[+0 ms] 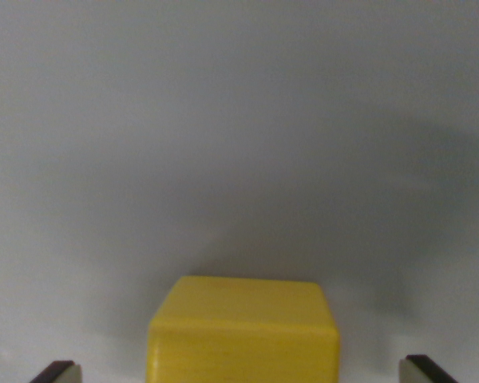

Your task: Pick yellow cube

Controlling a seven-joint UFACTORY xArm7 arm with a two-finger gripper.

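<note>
yellow cube (243,331) cut off below, jaws wide apart, only tips showing

— What does the yellow cube (243,331) look like it is made of?

— Painted wood, by the look of it: faint horizontal streaks like grain run across its front face, and the finish is smooth with a soft satin sheen, not glossy. Its edges and corners are rounded (the top face reads a shade lighter).

— And the surface (239,120) beneath it?

— Plain pale grey, matt and smooth, no visible texture or pattern — the material itself I cannot tell.

— The fingertips (60,371) at the bottom corners?

— Dark outer edges with light, dull inner pads — matt; too little shows to name the material.
</note>
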